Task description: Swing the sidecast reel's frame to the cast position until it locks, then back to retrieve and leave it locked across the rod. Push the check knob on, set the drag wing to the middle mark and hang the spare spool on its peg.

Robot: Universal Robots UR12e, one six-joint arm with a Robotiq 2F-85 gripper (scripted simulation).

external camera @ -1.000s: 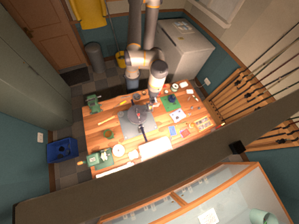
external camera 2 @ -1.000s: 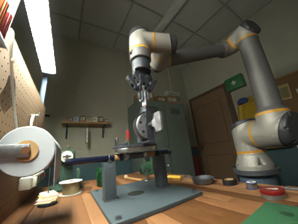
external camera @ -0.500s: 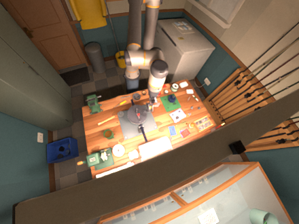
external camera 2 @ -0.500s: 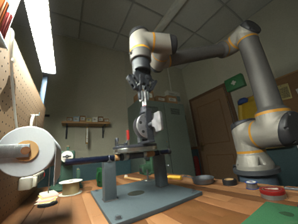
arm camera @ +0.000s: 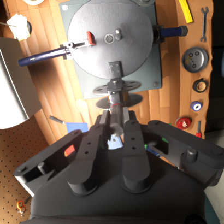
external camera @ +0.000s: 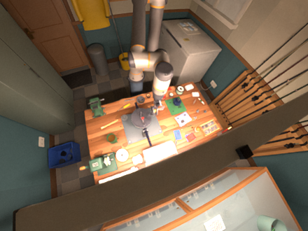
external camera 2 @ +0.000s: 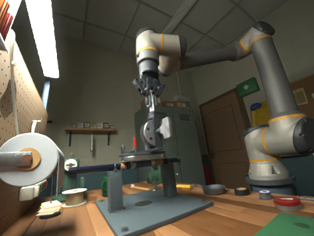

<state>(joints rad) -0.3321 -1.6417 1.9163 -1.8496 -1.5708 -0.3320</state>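
Note:
The reel frame's ribbed grey handle (arm camera: 117, 116) stands up from the frame, and my two fingers are clamped on either side of it. My gripper (arm camera: 116, 120) (external camera 2: 151, 99) (external camera: 156, 109) is closed on this handle, straight above the reel. The sidecast reel (external camera 2: 153, 132) sits on a dark blue rod (external camera 2: 96, 166) held in a grey stand (external camera 2: 149, 202). A white winged knob (external camera 2: 165, 127) shows on the reel's side. From the wrist camera the round grey disc (arm camera: 110, 38) lies beyond the handle, with a red tab (arm camera: 90, 37) on it. I cannot make out the spare spool's peg.
A green mat (external camera: 176, 105) lies right of the stand. A paper roll (external camera 2: 29, 162) hangs on the pegboard at left. Small tins, tape rolls (external camera 2: 287, 203) and tools are scattered over the wooden bench.

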